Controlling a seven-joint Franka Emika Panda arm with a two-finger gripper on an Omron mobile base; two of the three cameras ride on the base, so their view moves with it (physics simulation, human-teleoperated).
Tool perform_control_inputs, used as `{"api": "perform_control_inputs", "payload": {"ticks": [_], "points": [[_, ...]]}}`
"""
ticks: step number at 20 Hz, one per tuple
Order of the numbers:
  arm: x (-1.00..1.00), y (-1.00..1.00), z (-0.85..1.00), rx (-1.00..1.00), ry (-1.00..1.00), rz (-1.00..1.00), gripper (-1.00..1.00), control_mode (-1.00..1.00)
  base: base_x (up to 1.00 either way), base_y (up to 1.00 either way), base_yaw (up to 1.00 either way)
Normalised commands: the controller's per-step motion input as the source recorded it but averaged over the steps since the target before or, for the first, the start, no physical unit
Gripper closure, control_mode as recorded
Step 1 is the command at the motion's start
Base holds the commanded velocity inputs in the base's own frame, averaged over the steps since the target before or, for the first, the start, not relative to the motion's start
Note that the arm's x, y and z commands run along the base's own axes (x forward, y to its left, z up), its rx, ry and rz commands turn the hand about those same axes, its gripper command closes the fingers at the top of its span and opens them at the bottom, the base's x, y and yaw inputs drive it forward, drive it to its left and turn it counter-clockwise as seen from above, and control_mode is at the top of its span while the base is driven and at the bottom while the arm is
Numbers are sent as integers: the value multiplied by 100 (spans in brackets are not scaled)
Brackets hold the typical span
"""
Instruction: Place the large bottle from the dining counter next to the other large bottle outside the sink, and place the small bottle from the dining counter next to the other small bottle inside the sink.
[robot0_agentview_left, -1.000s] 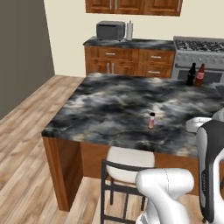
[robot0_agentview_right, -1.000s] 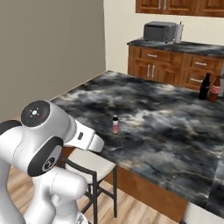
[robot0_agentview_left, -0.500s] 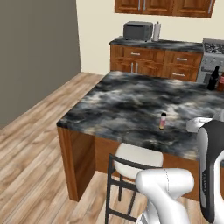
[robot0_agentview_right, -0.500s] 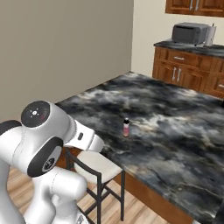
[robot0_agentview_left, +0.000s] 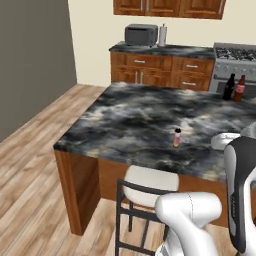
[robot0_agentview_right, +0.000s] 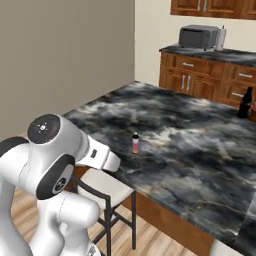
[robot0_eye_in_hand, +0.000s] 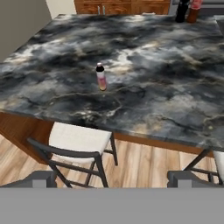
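The claw (robot0_eye_in_hand: 112, 178) is spread wide, holding nothing, above a stool (robot0_eye_in_hand: 76, 140). One small bottle (robot0_eye_in_hand: 101, 77) stands ahead on the bench (robot0_eye_in_hand: 166, 87); one black bottle (robot0_eye_in_hand: 182, 11) and one brown bottle (robot0_eye_in_hand: 194, 12) stand far beyond, touching.

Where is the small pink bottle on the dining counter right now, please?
The small pink bottle stands upright on the dining counter, near its front edge and just beyond the stool, far from the black bottle at the far right edge.
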Motion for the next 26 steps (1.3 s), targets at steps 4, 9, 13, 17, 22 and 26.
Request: {"api": "perform_control_inputs", "payload": {"ticks": [4, 9, 13, 17, 22, 26], "points": [[0, 0, 0, 0, 0, 0, -100, 100, 48, 62, -20], [0, 0, 0, 0, 0, 0, -100, 100, 66, 49, -11], [0, 0, 0, 0, 0, 0, -100, 100, 58, 35, -4], [0, 0, 0, 0, 0, 0, -100, 100, 49, 29, -1], [30, 15, 7, -3, 13, 0, -100, -100, 0, 0, 0], [24, 5, 22, -3, 8, 0, -100, -100, 0, 0, 0]]}}
